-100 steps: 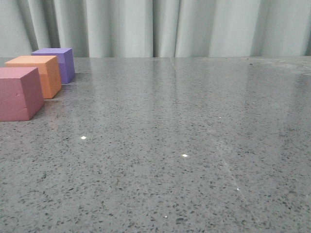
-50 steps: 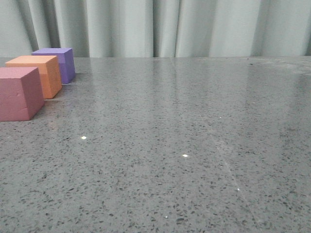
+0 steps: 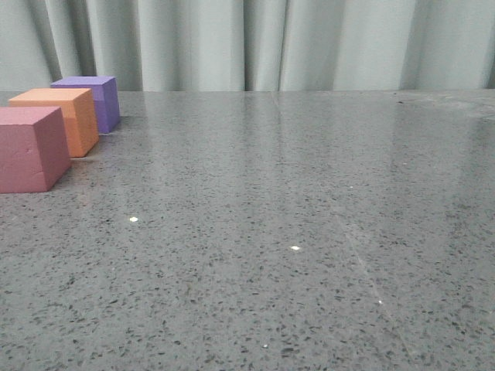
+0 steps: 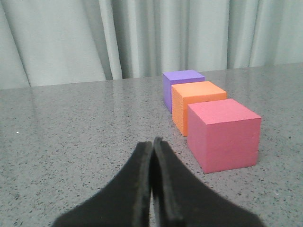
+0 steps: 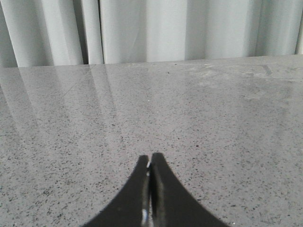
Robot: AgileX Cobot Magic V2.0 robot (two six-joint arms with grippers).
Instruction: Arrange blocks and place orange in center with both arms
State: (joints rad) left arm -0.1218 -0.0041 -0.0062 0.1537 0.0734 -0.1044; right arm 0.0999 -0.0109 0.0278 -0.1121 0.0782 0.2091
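Note:
Three foam cubes stand in a row at the table's far left in the front view: the pink-red cube (image 3: 31, 148) nearest, the orange cube (image 3: 62, 120) in the middle, the purple cube (image 3: 91, 100) farthest. They also show in the left wrist view: pink-red (image 4: 224, 134), orange (image 4: 195, 106), purple (image 4: 182, 84). My left gripper (image 4: 152, 142) is shut and empty, low over the table, a short way from the pink-red cube. My right gripper (image 5: 150, 157) is shut and empty over bare table. Neither gripper shows in the front view.
The grey speckled table (image 3: 294, 216) runs back to a pale curtain (image 3: 255, 42). The cubes touch or nearly touch one another. The pink-red cube is cut off by the front view's left edge.

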